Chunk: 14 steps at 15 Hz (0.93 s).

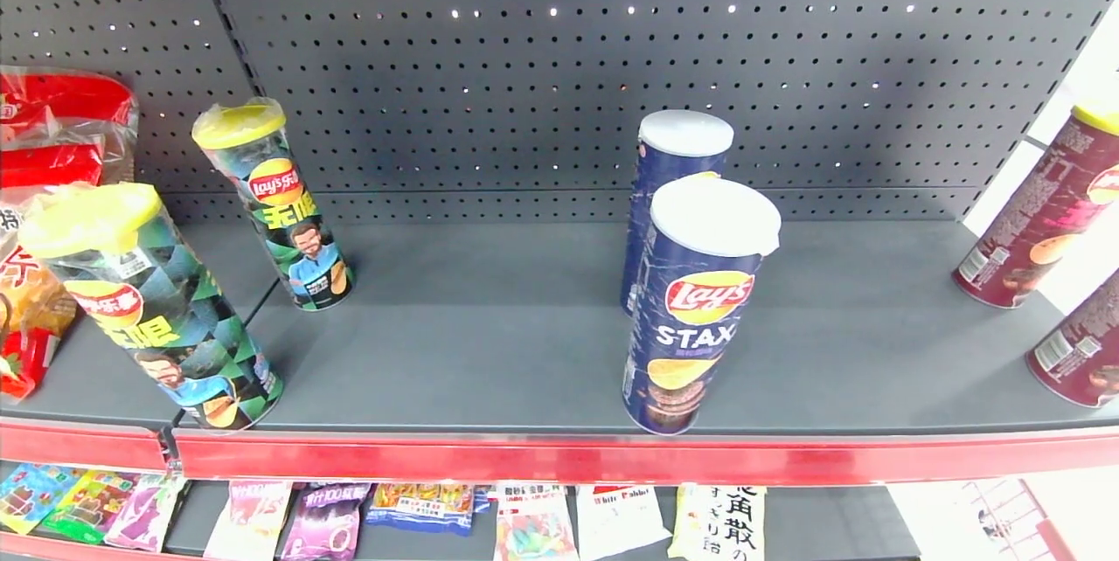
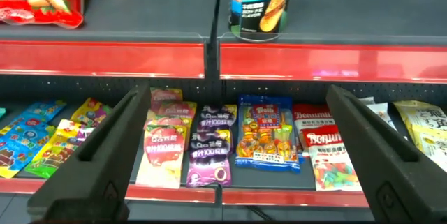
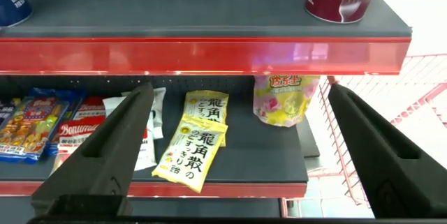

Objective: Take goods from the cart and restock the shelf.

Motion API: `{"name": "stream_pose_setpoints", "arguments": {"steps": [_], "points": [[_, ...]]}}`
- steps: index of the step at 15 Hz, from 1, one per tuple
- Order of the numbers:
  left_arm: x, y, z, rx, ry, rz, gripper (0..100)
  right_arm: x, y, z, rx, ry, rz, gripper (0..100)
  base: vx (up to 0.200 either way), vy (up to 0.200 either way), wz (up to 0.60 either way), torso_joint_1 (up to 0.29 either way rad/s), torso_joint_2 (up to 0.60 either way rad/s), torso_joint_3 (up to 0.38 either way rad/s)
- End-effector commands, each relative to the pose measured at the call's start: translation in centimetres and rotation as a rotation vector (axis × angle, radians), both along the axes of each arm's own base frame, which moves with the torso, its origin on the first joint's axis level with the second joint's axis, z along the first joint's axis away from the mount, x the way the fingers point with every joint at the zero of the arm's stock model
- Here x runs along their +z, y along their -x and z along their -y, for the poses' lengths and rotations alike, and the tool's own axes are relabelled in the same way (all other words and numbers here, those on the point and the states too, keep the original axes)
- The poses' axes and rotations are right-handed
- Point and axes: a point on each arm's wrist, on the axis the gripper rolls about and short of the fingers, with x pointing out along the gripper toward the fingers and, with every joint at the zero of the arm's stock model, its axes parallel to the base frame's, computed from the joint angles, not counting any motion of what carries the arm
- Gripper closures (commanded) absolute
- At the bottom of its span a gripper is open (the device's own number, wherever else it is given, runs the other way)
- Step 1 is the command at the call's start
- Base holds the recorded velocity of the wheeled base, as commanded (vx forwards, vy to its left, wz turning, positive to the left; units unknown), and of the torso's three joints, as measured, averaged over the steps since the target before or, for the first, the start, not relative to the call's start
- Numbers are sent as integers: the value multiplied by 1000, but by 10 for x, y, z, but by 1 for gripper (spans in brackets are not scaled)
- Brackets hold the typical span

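- Checking claws: your left claw [image 2: 235,93] was spread wide with nothing in it, facing the snack packets [image 2: 209,147] on the lower shelf.
- Your right claw [image 3: 241,88] was likewise released and empty, just below the red shelf lip [image 3: 209,55].
- Goods stood on the shelf [image 1: 524,351]: navy cans [image 1: 691,308] in the middle, green cans [image 1: 149,308] to the left, maroon cans [image 1: 1040,211] to the right.
- The red wire frame [image 3: 412,95] off to your right was probably the cart.
- Risk: the front cans were tall and stood near the lip. A wide-open finger clipping one on the way in would likely have toppled it off the edge.
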Motion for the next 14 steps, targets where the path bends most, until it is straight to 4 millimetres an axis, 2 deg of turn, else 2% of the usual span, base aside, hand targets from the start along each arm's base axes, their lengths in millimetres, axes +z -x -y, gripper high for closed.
{"name": "stream_pose_setpoints", "arguments": {"steps": [1, 3, 7, 14], "points": [[0, 0, 0, 0, 0, -2, 0, 0, 0, 0, 0, 1, -1, 0, 0, 0, 0, 0, 0, 0], [0, 0, 0, 0, 0, -2, 0, 0, 0, 0, 0, 5, -1, 0, 0, 0, 0, -124, 76, -58], [0, 0, 0, 0, 0, -2, 0, 0, 0, 0, 1, -2, -1, 0, 0, 0, 0, -277, 122, -145], [0, 0, 0, 0, 0, -2, 0, 0, 0, 0, 1, -2, -1, 0, 0, 0, 0, -24, 13, -13]]}}
